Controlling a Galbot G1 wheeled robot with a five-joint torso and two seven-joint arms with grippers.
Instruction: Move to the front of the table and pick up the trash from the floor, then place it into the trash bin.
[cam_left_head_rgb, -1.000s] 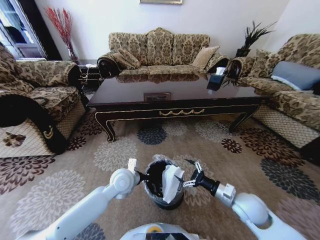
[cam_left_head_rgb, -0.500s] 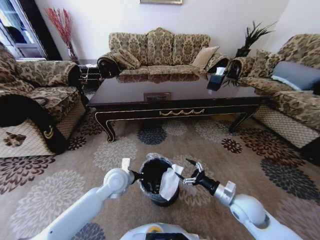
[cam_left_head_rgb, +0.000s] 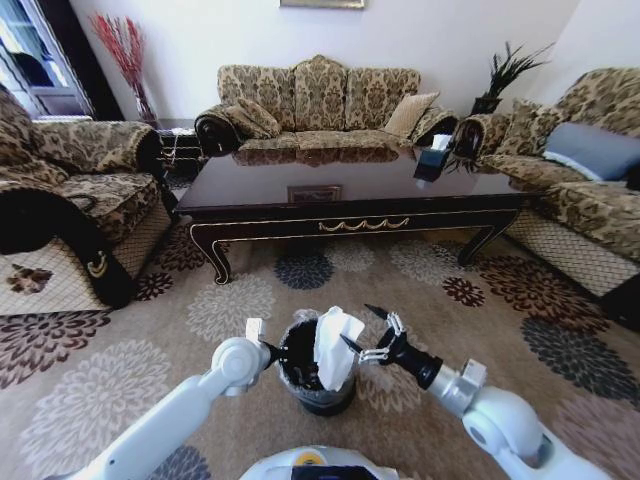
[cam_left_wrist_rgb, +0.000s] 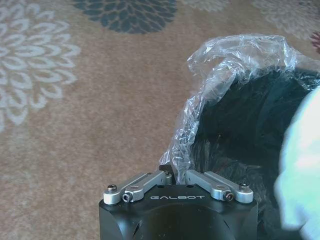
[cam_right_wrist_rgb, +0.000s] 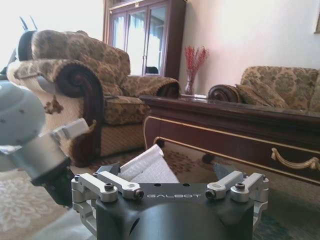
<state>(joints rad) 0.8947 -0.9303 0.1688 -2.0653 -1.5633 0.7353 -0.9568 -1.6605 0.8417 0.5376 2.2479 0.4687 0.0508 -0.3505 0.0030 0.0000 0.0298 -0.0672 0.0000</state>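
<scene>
The trash bin (cam_left_head_rgb: 300, 366), a small black bucket with a clear liner (cam_left_wrist_rgb: 235, 55), stands on the carpet just in front of me. My left gripper (cam_left_head_rgb: 272, 352) is shut on its liner rim, which the left wrist view shows pinched at the gripper (cam_left_wrist_rgb: 173, 173). A white paper wad (cam_left_head_rgb: 336, 342) sticks up out of the bin on its right side. My right gripper (cam_left_head_rgb: 358, 330) is open right beside the wad, fingers spread. In the right wrist view the wad (cam_right_wrist_rgb: 148, 168) lies just ahead of the open gripper (cam_right_wrist_rgb: 165, 169). The table (cam_left_head_rgb: 350, 180) is beyond the bin.
Patterned sofas surround the table: an armchair (cam_left_head_rgb: 70, 200) on the left, a long sofa (cam_left_head_rgb: 320, 100) behind, another sofa (cam_left_head_rgb: 580, 180) on the right. A dark tissue box (cam_left_head_rgb: 432, 162) sits on the table. Flowered carpet (cam_left_head_rgb: 230, 300) lies open between bin and table.
The bin and my left gripper have shifted a little to the left. My right gripper has risen and moved in toward the bin. The paper wad stands higher above the rim.
</scene>
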